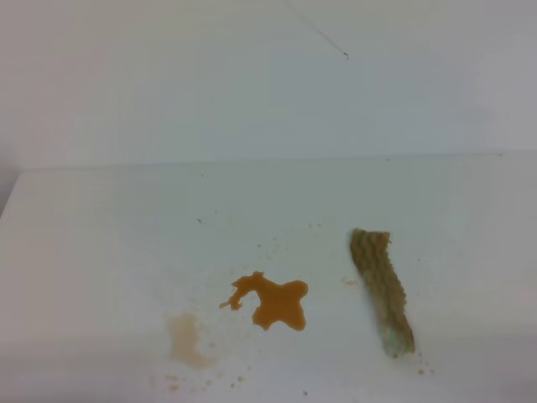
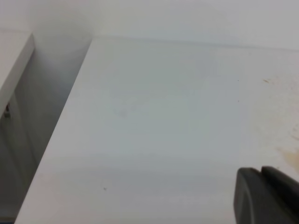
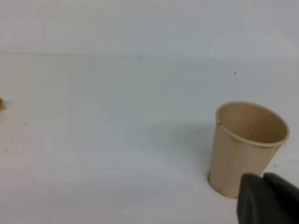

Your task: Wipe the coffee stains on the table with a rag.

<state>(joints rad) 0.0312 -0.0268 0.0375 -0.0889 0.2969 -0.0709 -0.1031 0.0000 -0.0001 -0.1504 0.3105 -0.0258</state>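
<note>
The coffee stains (image 1: 277, 304) are an orange-brown lobed blotch near the front middle of the white table (image 1: 109, 243), with a paler tan smear (image 1: 186, 338) to its left and small brown specks around. The rag (image 1: 383, 290), tan-brown and ribbed with a greyish near end, lies lengthwise to the right of the blotch, apart from it. No gripper shows in the exterior high view. In the left wrist view my left gripper (image 2: 260, 171) sits at the bottom right, fingers pressed together, holding nothing. My right gripper (image 3: 262, 177) looks the same, shut and empty.
A tan paper cup (image 3: 245, 147) stands upright on the table just beyond my right gripper. The table's left edge (image 2: 51, 140) drops into a gap beside another white surface. A white wall rises behind the table.
</note>
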